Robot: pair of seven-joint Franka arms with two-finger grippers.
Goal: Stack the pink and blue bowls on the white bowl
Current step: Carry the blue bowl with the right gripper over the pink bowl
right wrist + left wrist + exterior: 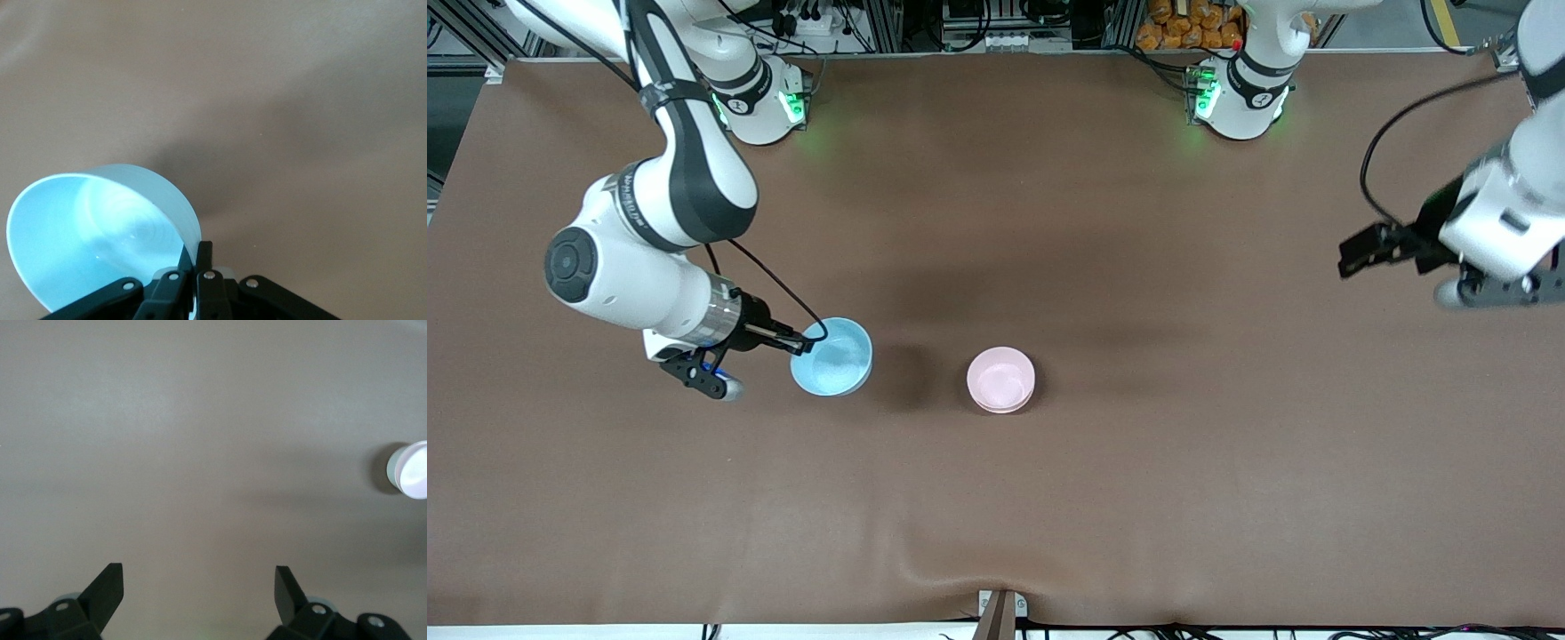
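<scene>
My right gripper (807, 340) is shut on the rim of the light blue bowl (831, 357) and holds it tilted well above the table, toward the right arm's end. In the right wrist view the fingers (206, 257) pinch the bowl's wall (87, 233). The pale pink bowl (1000, 378) sits nested in the white bowl (996, 408) at the table's middle; only a thin white edge shows under it. Both show small in the left wrist view, pink (415, 472) inside white (393, 470). My left gripper (1356, 253) is open and empty, up over the left arm's end.
The brown table cloth (1138, 489) is bare round the bowls. The blue bowl's shadow (907, 373) lies between it and the stacked bowls. The arm bases (1240, 98) stand along the table's edge farthest from the front camera.
</scene>
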